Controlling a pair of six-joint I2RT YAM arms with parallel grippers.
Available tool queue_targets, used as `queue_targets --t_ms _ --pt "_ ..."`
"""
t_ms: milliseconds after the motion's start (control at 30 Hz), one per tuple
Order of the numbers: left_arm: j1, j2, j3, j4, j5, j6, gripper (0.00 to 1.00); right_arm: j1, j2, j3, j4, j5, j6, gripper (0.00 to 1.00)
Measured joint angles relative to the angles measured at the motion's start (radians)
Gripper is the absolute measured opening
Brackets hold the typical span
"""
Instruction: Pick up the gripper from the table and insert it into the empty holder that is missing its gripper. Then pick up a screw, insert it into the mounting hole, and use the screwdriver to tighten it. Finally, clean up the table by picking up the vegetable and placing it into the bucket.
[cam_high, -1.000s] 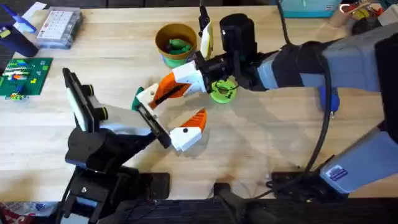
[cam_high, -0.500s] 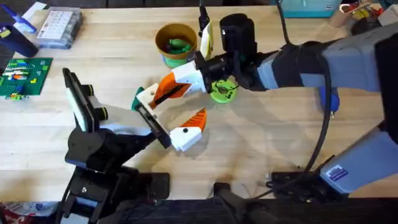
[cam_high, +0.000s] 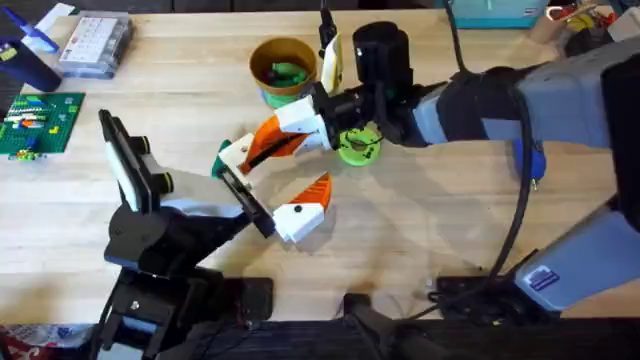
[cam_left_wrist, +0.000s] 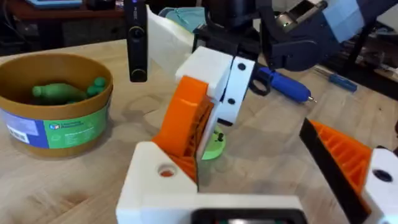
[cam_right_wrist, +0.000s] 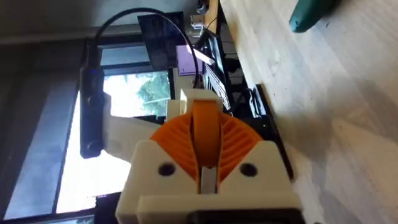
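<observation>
The yellow bucket (cam_high: 283, 68) with a green band stands at the back of the table, and the dark-green vegetable (cam_high: 288, 72) lies inside it (cam_left_wrist: 62, 92). My right gripper (cam_high: 262, 148) reaches in from the right, its orange pads (cam_right_wrist: 205, 124) pressed shut; I can make out nothing between them. It sits between the spread fingers of my open left gripper (cam_high: 285, 172), against the far white finger (cam_left_wrist: 155, 180). A teal-green edged piece (cam_high: 218, 160) lies on the table beside that finger. The blue screwdriver (cam_left_wrist: 283, 84) lies under the right arm.
A lime-green ring (cam_high: 358, 145) lies under the right wrist. A tall black cylinder (cam_high: 380, 45) and a black bar with a white flap (cam_high: 328, 50) right of the bucket are parts of the right arm. A parts box (cam_high: 95, 45) and a green brick plate (cam_high: 40, 120) sit far left.
</observation>
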Motion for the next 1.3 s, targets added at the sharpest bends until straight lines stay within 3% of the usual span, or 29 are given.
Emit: queue_targets --t_ms 167,700,833,1067,1200,1300 --pt "0.000 0.000 0.000 0.000 -0.003 0.008 0.994 0.008 0.001 0.000 0.021 0.006 0.000 0.224" --pt "0.000 0.000 0.000 0.001 -0.007 0.020 0.994 0.011 0.002 0.000 0.034 0.007 0.012 0.378" --pt "-0.015 0.000 0.000 -0.001 0.052 0.022 0.994 0.024 0.002 0.000 0.040 0.016 0.015 0.439" --pt "-0.015 0.000 0.000 -0.002 0.084 0.023 0.994 0.031 0.002 0.000 0.041 0.019 0.015 0.490" --pt "-0.015 0.000 0.000 -0.002 0.087 0.023 0.994 0.023 0.002 0.000 0.040 0.022 0.021 0.649" --pt "-0.015 0.000 0.000 -0.002 0.088 0.023 0.994 0.012 0.002 0.000 0.041 0.023 0.022 0.874"
